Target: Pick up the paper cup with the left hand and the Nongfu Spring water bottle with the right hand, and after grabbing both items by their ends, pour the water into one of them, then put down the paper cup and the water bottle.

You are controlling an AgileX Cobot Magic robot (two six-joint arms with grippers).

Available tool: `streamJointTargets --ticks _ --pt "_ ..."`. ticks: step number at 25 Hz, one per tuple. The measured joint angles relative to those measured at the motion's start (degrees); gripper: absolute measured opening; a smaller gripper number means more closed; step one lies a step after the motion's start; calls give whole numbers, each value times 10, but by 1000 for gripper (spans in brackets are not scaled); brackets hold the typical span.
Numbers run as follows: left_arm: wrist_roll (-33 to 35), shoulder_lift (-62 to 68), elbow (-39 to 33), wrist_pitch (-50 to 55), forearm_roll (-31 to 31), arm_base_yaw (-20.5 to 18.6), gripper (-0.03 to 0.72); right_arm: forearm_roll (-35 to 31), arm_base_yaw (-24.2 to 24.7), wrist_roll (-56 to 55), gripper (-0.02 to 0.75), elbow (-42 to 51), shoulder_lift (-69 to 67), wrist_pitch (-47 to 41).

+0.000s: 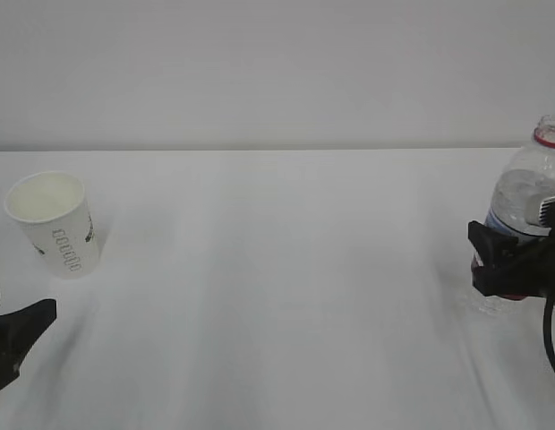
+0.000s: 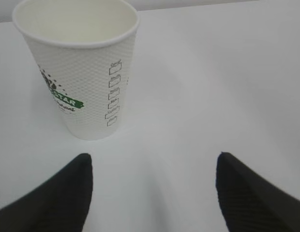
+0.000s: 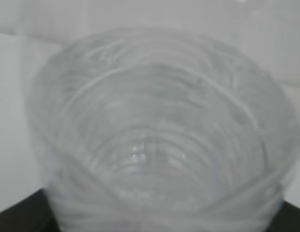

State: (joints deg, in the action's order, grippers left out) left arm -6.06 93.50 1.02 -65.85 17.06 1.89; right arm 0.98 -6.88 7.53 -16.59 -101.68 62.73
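Left wrist view | our left pincer [image 2: 152,193] gapes wide, empty | cup [image 2: 80,67] upright, ahead-left of it | right pincer [image 1: 506,264] clasps bottle [image 1: 528,193]

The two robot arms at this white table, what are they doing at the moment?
The right gripper is around the middle of a clear water bottle that has no cap, standing upright at the right edge of the table. The right wrist view shows the bottle filling the space between the fingers. The left gripper is open and holds nothing; it sits low near the table with the paper cup a little ahead of it and to one side. The cup stands upright and looks empty.
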Motion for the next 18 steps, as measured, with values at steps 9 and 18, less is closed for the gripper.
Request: streamJointTargets --ticks 9,18 --pt "0 0 0 0 0 0 571 3 0 -17 484 36 62 -4" --pt "0 0 0 0 0 0 569 9 0 -33 484 47 121 -14"
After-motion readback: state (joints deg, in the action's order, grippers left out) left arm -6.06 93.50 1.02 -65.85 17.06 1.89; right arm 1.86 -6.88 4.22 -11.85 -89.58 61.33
